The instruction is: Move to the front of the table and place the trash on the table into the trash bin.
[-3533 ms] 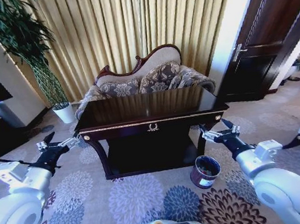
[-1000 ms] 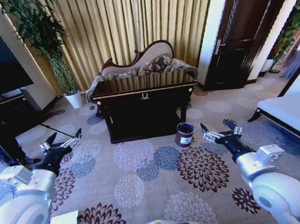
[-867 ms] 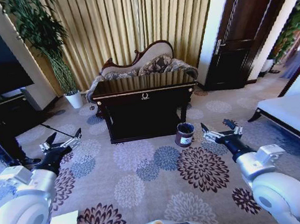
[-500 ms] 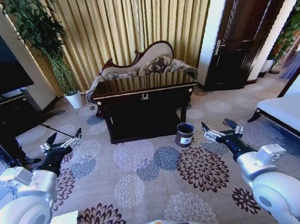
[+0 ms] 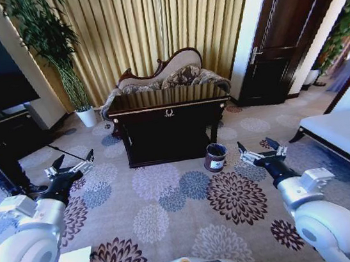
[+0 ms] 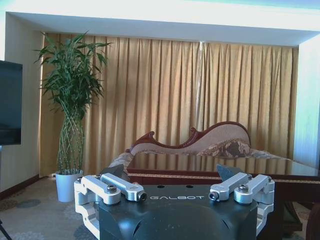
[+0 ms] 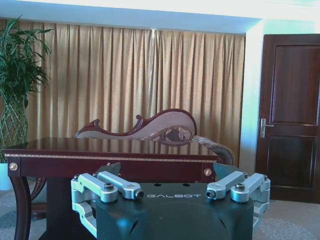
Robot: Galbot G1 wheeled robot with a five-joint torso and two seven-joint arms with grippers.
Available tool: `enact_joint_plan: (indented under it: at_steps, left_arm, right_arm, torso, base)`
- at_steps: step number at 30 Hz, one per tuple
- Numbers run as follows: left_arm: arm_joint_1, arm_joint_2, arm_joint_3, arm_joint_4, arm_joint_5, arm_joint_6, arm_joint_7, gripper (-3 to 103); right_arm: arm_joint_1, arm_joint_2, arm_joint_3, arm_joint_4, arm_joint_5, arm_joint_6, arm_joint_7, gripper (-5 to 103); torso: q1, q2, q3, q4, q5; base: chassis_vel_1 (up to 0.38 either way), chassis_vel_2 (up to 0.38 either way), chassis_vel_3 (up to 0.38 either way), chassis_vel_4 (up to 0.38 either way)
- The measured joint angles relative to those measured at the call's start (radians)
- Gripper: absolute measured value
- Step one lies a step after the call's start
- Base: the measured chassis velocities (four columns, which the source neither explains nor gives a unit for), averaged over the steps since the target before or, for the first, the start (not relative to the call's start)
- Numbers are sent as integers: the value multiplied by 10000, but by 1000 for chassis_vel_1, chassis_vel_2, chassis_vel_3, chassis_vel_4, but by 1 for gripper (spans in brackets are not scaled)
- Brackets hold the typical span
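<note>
Ahead, the table (image 5: 168, 106) hides its top (glare); left gripper (image 5: 71, 165) and right gripper (image 5: 263, 153) gape empty.

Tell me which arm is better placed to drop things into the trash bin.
Probably the right. The trash bin stands on the carpet by the table's right front leg, close to the open right gripper. The left gripper, also open, hangs far across the carpet.

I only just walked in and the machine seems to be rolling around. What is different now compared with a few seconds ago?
The robot has backed away: the dark glossy wooden table and small round dark trash bin now sit farther off, with more carpet showing. Both arms stay held out in front, the left claw and right claw open and empty as before. Nothing was picked up.
</note>
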State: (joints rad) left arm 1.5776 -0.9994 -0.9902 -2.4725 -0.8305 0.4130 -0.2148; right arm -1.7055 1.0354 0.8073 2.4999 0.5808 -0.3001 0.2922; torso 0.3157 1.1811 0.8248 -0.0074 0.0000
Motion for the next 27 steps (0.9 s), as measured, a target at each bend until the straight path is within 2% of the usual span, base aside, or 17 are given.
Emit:
enact_joint_plan:
  at_steps: [27]
  left_arm:
    - [0,1,-3,-2,-4,16,-1,100]
  right_arm:
    - [-1,-1,1,0,7,-12,2,100]
  torso:
    - [-1,0,0,0,0]
  base:
    - [0,0,0,0]
